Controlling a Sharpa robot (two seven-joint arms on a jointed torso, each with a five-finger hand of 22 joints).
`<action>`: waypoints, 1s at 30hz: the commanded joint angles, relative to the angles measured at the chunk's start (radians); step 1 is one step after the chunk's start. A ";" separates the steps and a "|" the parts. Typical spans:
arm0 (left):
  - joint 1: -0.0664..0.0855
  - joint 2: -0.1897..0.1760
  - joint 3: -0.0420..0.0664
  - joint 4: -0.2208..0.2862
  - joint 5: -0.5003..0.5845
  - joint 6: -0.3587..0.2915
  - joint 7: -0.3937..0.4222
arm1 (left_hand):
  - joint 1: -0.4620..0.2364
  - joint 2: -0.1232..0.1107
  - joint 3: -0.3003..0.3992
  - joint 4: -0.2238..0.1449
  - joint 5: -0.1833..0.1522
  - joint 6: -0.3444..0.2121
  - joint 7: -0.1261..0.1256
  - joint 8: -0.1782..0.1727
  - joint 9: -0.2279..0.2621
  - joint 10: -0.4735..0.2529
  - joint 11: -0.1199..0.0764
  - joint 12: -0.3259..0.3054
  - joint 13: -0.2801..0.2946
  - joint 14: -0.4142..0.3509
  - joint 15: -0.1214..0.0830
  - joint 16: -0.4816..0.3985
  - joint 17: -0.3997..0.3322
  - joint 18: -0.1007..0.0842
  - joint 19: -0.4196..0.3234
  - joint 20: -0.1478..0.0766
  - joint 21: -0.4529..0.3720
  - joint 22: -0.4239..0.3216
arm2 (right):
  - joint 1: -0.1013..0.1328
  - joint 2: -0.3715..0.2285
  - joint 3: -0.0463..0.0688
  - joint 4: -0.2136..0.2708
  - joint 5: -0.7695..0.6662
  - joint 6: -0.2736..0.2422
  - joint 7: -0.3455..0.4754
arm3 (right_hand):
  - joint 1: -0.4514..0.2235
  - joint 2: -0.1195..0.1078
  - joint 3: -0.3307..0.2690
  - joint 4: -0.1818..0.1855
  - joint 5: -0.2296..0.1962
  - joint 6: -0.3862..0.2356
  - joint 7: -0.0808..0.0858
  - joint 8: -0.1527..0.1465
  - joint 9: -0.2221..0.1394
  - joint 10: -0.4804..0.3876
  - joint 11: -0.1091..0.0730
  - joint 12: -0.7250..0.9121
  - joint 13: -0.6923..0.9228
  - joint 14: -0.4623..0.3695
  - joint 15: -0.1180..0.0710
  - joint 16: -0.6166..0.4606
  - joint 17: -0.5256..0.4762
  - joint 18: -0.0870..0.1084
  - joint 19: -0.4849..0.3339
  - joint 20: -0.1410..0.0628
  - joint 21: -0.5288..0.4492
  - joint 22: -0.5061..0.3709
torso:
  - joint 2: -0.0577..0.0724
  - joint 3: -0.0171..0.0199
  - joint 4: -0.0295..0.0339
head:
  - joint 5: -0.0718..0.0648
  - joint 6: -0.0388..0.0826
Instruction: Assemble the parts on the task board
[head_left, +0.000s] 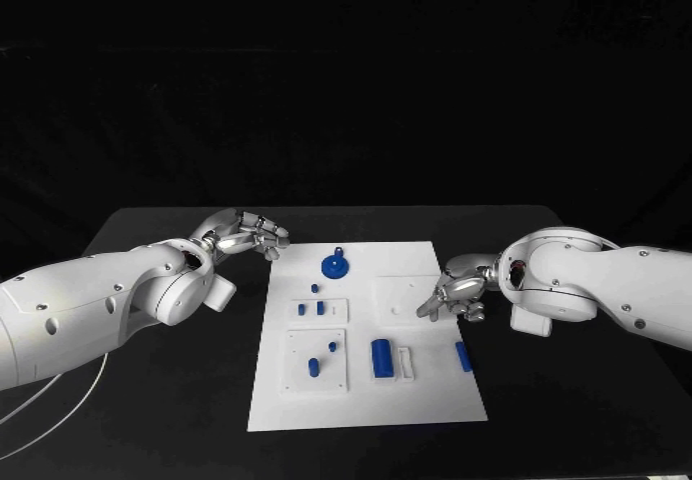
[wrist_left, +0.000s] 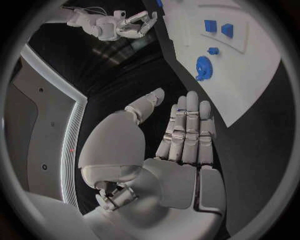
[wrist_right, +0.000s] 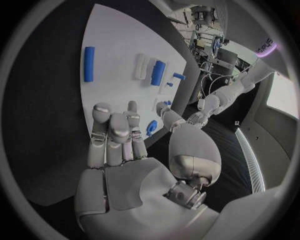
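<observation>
On my left, the left robot hand (head_left: 248, 236) hovers over the black bench (head_left: 159, 400) just beside the board's (head_left: 433, 400) far left corner. From its wrist camera I see the fingers (wrist_left: 187, 130) laid out straight and side by side, the thumb apart, nothing in them — an empty, open hand.

The board is a flat white rectangular plate in the middle of the bench, its long axis running away from me. Raised white square blocks sit on it. Near its far end lies a round blue disc part (head_left: 335, 266) with a small stem pointing away from me. Below it, on a small block, stand two short blue pegs (head_left: 312, 309) side by side. On the nearer left block I see a blue peg standing upright and a smaller blue nub (head_left: 333, 346) just beyond it. In the middle sits a blue cylinder (head_left: 382, 358), long axis along the board, touching or just beside a white holder (head_left: 405, 362); I cannot tell which. Near the right edge lies a slimmer blue bar (head_left: 463, 356), tilted slightly. All the blue parts look like smooth matte plastic.

The right robot hand (head_left: 456, 295) hangs over the board's right edge — its silver fingers (wrist_right: 115, 135) are partly curled, thumb to the side, holding nothing.
</observation>
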 joint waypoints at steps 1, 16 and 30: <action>0.000 0.000 0.001 0.005 0.007 0.008 0.013 | -0.009 0.000 0.002 0.005 -0.005 -0.007 0.001 -0.003 -0.001 -0.006 0.001 -0.005 0.001 0.003 0.004 -0.005 0.002 0.007 0.000 0.004 -0.005 0.001 | 0.002 -0.017 -0.001 -0.001 -0.014 0.140 -0.017 | 0.007 0.000 0.007 0.001 -0.002 0.002 0.003 -0.002 -0.001 -0.002 0.002 -0.003 0.001 -0.001 0.005 -0.006 -0.002 0.035 0.003 -0.002 -0.006 -0.001 | 0.001 -0.0005 0.0004 | -0.016 -0.004; 0.000 -0.008 0.000 0.008 0.015 0.013 0.019 | -0.008 0.001 0.002 0.005 -0.005 -0.006 0.001 -0.003 -0.001 -0.006 0.001 -0.005 0.001 0.003 0.004 -0.006 0.003 0.007 0.000 0.004 -0.005 0.002 | 0.001 -0.132 -0.021 0.046 -0.158 0.125 -0.053 | 0.021 -0.051 0.063 0.065 -0.017 0.000 0.007 -0.002 -0.001 -0.006 0.005 -0.008 0.001 -0.003 0.008 -0.007 -0.005 0.035 0.000 0.007 -0.007 -0.001 | 0.001 -0.0006 0.0022 | -0.057 -0.010; 0.000 -0.004 0.000 0.005 0.015 0.017 0.019 | -0.008 0.001 0.002 0.006 -0.005 -0.006 0.001 -0.003 -0.001 -0.005 0.001 -0.006 0.001 0.004 0.004 -0.007 0.005 0.007 0.000 0.004 -0.006 0.003 | -0.033 -0.157 -0.036 0.061 -0.177 0.079 -0.065 | -0.009 -0.082 0.060 0.129 -0.017 -0.005 0.007 -0.002 0.001 -0.008 0.006 -0.009 0.001 -0.004 0.009 -0.007 -0.007 0.035 -0.003 0.010 -0.006 0.000 | 0.001 -0.0013 0.0008 | -0.070 -0.013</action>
